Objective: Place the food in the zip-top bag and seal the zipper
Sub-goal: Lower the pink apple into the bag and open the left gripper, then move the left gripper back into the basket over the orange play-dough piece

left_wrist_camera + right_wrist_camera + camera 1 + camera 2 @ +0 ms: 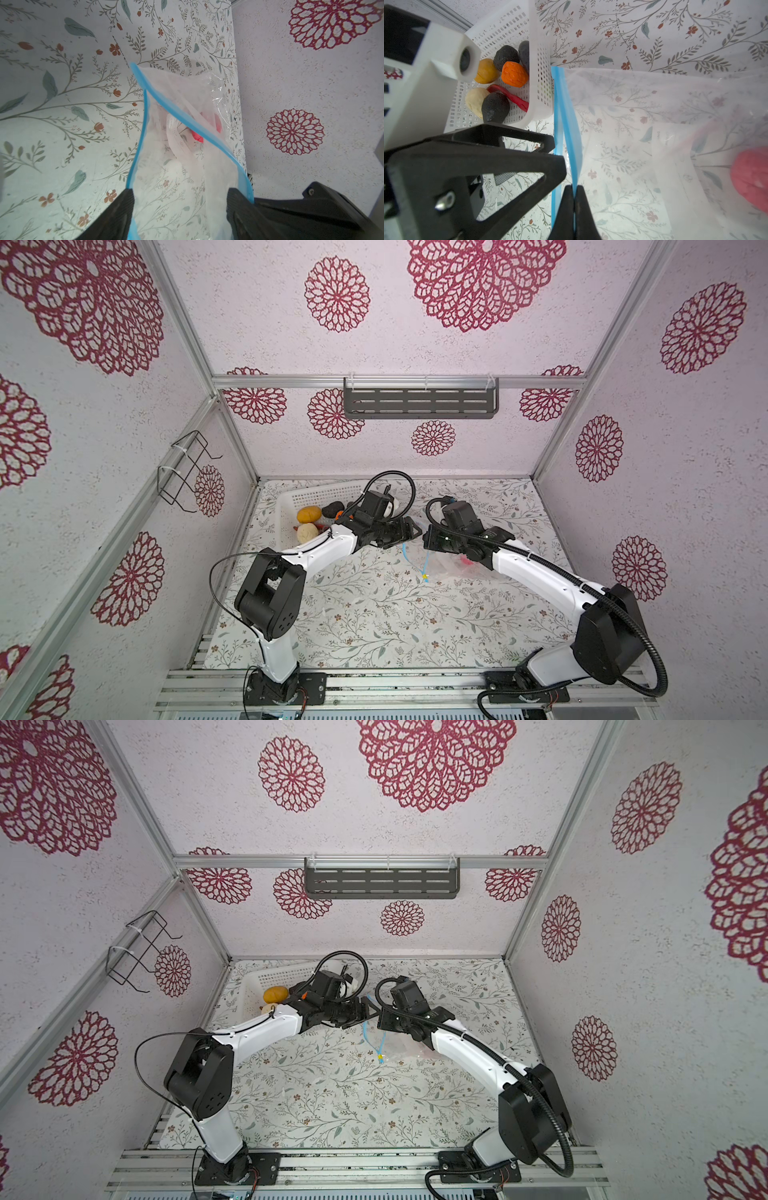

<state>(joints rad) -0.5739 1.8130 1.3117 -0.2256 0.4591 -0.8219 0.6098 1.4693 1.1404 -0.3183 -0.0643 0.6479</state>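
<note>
While both arms reach toward the middle, the floral-print tabletop (pixel 374 614) carries a white perforated plastic basket (pixel 316 493) at its far left and a clear crinkly zip-top bag (pixel 449 568) right of centre, under the right arm. Bag mouth faces the basket; its light blue zipper strip (pixel 566 116) runs just beside the basket wall, mouth parted. Left gripper (pixel 179 193): jaws spread wide, bag mouth between them, nothing pinched. Right gripper (pixel 574 189): jaws closed together, clamping the zipper strip. Inside the bag: one pink-red ball (pixel 749 176). In the basket: yellow-orange potato shape (pixel 486 71), cream ball (pixel 475 100), orange piece (pixel 514 73), black lumps (pixel 495 107), red chilli (pixel 510 96). Small yellow slider tab (pixel 424 575) sits at the strip's near end.
</note>
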